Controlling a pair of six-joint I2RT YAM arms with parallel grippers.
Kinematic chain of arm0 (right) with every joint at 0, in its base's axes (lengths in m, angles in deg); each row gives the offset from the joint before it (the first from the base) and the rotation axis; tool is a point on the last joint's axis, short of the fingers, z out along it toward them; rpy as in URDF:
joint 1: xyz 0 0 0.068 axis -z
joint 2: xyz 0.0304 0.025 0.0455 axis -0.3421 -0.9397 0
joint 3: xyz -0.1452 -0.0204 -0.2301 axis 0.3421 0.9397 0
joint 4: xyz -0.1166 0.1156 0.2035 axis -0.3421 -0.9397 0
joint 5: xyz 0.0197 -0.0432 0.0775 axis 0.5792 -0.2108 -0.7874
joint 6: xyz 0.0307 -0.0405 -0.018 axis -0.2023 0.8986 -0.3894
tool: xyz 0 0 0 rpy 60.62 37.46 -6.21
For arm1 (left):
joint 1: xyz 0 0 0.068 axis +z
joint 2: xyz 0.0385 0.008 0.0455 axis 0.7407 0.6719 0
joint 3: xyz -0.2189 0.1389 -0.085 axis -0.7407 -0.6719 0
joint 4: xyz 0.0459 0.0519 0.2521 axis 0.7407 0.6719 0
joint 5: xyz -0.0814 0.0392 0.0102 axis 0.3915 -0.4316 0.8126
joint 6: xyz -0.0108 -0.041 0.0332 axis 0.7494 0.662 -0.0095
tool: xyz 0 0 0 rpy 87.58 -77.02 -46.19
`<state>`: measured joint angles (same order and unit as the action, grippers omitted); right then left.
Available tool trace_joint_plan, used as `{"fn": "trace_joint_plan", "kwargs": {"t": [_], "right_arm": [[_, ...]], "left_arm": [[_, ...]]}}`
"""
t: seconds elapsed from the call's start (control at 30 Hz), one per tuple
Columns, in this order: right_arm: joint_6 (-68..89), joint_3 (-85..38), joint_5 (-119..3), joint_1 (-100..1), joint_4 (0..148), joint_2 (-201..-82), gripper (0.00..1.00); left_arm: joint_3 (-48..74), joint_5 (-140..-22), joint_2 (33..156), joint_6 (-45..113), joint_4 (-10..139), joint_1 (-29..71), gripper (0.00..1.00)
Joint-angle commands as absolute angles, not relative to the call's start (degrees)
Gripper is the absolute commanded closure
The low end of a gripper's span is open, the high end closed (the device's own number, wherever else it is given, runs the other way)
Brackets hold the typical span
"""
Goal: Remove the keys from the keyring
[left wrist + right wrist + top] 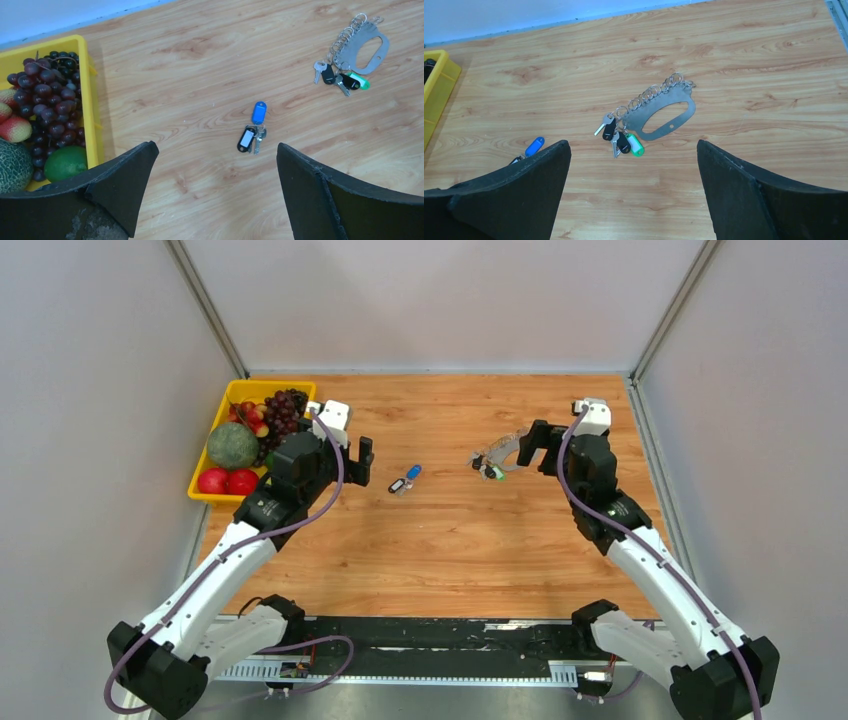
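Observation:
The keyring [497, 452] is a flat silvery plate with a row of small rings, lying right of centre. A green tag [636, 145] and a few keys [612, 132], some black-headed, hang from its left end. It also shows in the left wrist view [369, 44]. A loose bunch lies apart at the table's middle: a blue tag [259, 112], a black-and-white tag [245, 139] and a small key [258, 143]. My left gripper [352, 462] is open and empty, left of that bunch. My right gripper [535, 445] is open and empty, just right of the keyring.
A yellow tray [203, 491] at the far left holds dark grapes [285, 410], a green melon [232, 446] and red fruits [226, 480]. Grey walls close the table on three sides. A black rail runs along the near edge [420, 635].

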<state>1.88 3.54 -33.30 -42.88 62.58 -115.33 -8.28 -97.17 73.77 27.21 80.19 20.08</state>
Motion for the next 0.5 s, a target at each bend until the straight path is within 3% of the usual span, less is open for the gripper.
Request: {"fn": "trace_joint_plan", "kwargs": {"t": [0.0, 0.4, 0.47], "right_arm": [[-0.61, 4.12, -32.15, -42.68, 62.81, -113.63, 0.00], [-2.61, 7.18, -34.44, -42.74, 59.91, -113.55, 0.00], [-3.12, 6.84, -34.65, -42.68, 60.51, -115.51, 0.05]], "left_arm": [[-7.62, -95.54, 74.47, 25.24, 77.97, 19.98, 0.00], [-6.04, -93.92, 75.57, 25.35, 79.90, 19.94, 0.00], [-5.96, -93.86, 75.49, 25.44, 79.92, 19.94, 0.00]]}}
